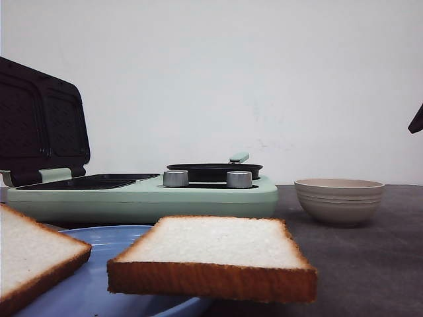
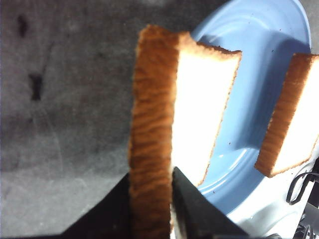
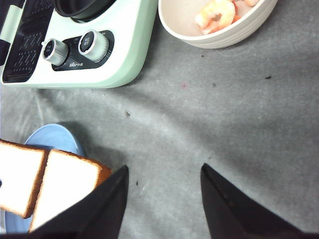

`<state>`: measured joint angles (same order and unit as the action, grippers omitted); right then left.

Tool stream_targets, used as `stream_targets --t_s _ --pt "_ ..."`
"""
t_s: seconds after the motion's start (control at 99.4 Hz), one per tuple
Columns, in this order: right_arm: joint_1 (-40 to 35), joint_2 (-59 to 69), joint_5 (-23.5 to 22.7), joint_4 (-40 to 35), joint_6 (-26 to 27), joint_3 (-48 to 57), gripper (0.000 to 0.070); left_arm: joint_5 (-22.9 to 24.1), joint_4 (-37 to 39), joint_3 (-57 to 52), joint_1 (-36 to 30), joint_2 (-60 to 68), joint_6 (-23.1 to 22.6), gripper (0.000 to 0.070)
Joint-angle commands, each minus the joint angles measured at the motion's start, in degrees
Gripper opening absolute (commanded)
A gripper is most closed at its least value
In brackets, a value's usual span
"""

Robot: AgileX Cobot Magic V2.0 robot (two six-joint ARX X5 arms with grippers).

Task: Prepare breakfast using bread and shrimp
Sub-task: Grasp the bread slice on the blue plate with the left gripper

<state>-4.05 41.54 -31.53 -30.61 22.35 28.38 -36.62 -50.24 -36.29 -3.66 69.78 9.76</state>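
Shrimp [image 3: 215, 14] in bowl [image 3: 224, 37]

Two bread slices [image 1: 211, 254]; shrimp [image 3: 215, 14] bowled.

The left gripper [image 2: 152, 199] was clamped on the crust edge of a bread slice [image 2: 174, 109], one dark finger [image 2: 197, 211] pressed against each face. The right gripper [image 3: 164, 199] hung above the grey table with its two dark fingers [image 3: 227, 209] spread wide apart, nothing between them, touching nothing.
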Motion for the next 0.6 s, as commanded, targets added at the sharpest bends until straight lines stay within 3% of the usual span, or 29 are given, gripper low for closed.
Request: stream_targets --t_s 0.0,0.593 --pt "0.1 0.2 -0.2 0.5 -0.7 1.1 0.0283 0.8 0.7 -0.7 -0.1 0.3 -0.7 0.0004" --pt "0.1 0.2 -0.2 0.5 -0.7 1.1 0.0282 1.1 8.3 -0.7 -0.1 -12.0 0.6 0.0004"
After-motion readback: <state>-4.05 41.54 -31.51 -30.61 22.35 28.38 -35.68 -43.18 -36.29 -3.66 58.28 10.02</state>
